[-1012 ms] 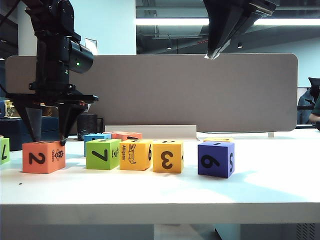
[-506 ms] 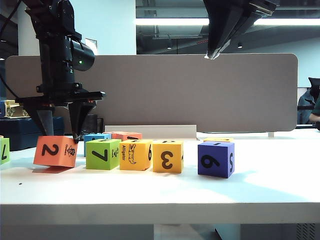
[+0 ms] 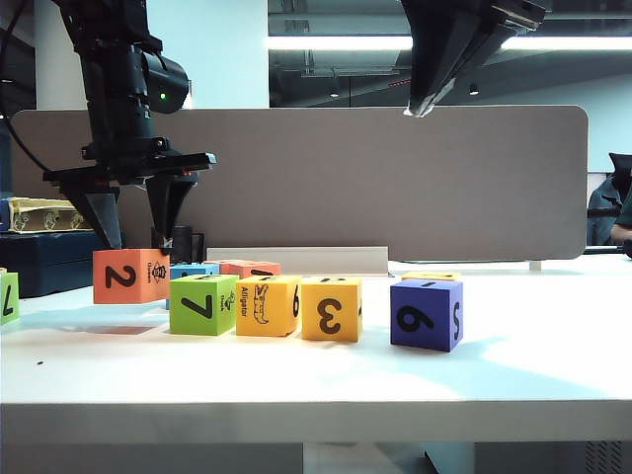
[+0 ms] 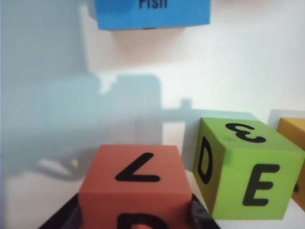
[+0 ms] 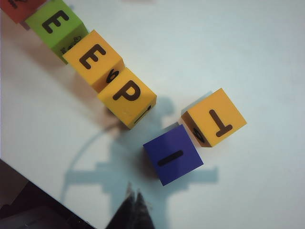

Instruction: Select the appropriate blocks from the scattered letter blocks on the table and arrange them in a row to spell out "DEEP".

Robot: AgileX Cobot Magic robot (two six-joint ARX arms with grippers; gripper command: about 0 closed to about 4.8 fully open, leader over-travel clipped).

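Observation:
My left gripper [image 3: 136, 247] is shut on the red-orange "2" cube [image 3: 130, 276], which hangs just above the white table [image 3: 316, 395], right beside the green "7" cube [image 3: 203, 304]. In the left wrist view the red-orange cube [image 4: 131, 186] sits between the dark fingers next to the green cube [image 4: 248, 176], whose face shows "E". The green cube, the alligator cube [image 3: 267, 305] and the "3" cube [image 3: 331, 309] stand in a row, reading E [image 5: 56, 26], E [image 5: 93, 57], P [image 5: 126, 95] from above. My right gripper [image 3: 420, 109] hangs high, shut and empty.
The purple "6" cube [image 3: 426, 314] stands right of the row, with a yellow "T" cube [image 5: 213, 117] behind it. A blue cube [image 3: 188, 270] and an orange cube [image 3: 249, 267] lie behind the row. Another green cube [image 3: 8, 294] sits at the far left. A grey panel [image 3: 395, 188] closes the back.
My left gripper has lifted the red-orange "2" cube off the table and carried it right, up to the green cube. The right arm has stayed still.

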